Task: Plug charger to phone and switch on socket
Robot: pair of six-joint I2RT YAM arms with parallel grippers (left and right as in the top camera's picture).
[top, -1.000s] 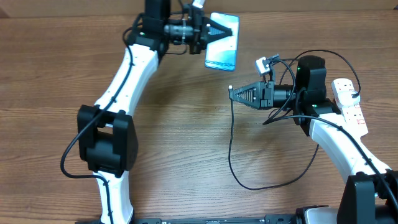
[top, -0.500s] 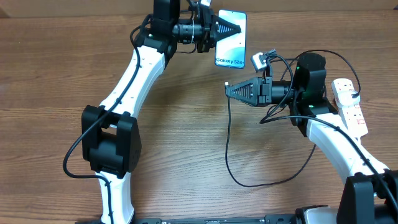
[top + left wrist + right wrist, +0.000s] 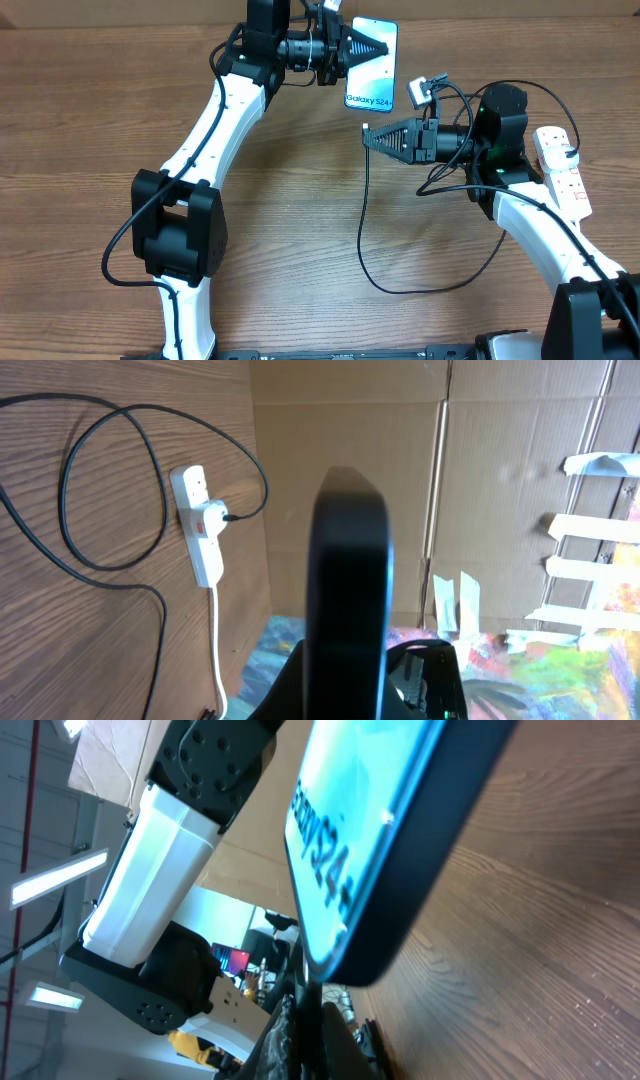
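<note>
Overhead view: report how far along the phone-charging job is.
Done: the left pincer grips the slim cyan-screened smartphone, and the right pincer is shut on the plug end of the thin black charger cable. In hand: the plug tip sits just short of the phone's bottom edge, not yet inserted. Left: seating the plug, then switching on the white power strip.

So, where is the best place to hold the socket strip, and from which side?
Probably across its two long sides, coming from above: the socket lies flat on the table and is narrow. Pick the end away from its white cord, clear of the red switch.
</note>
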